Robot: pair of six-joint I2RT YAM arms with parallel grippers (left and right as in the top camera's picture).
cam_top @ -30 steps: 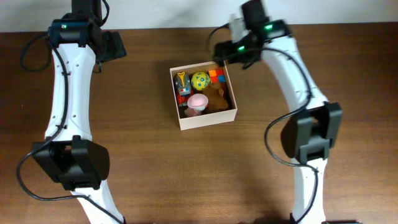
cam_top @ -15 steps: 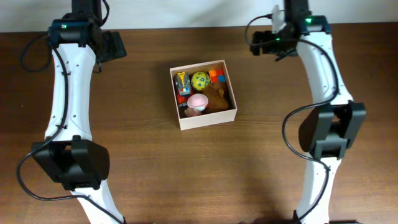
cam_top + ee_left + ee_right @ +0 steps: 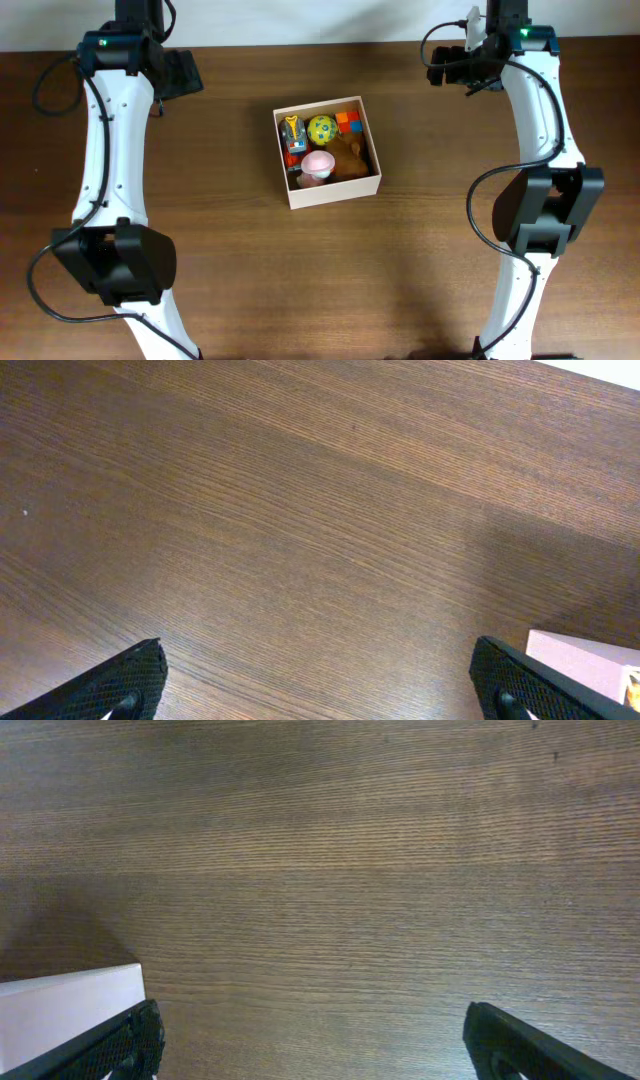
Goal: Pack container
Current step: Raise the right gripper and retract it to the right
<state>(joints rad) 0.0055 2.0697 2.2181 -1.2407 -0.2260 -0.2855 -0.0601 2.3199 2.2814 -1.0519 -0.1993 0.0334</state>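
The right gripper [image 3: 445, 70] has withdrawn from above the container's [image 3: 335, 191] 1 o'clock corner (overhead view) and now stands well apart at its 2 o'clock; the right elbow [image 3: 545, 210] has swung outward toward 3 o'clock.

A dark brown wooden table [image 3: 240, 262] is filling nearly the whole overhead view, its grain running from side to side, and a pale strip of wall [image 3: 300, 18] is showing beyond its far edge. A little back from the table's middle, small toys are sitting packed close together inside the container [image 3: 335, 190]. A yellow-green spotted ball [image 3: 321, 128] is lying against its far wall. Orange and red blocks [image 3: 347, 122] are filling its far right corner. A blue, yellow and red toy [image 3: 292, 138] is lying along its left wall. A pink round-topped toy [image 3: 318, 163] is sitting toward its near left corner, touching a brown plush toy [image 3: 350, 156] on the right side.
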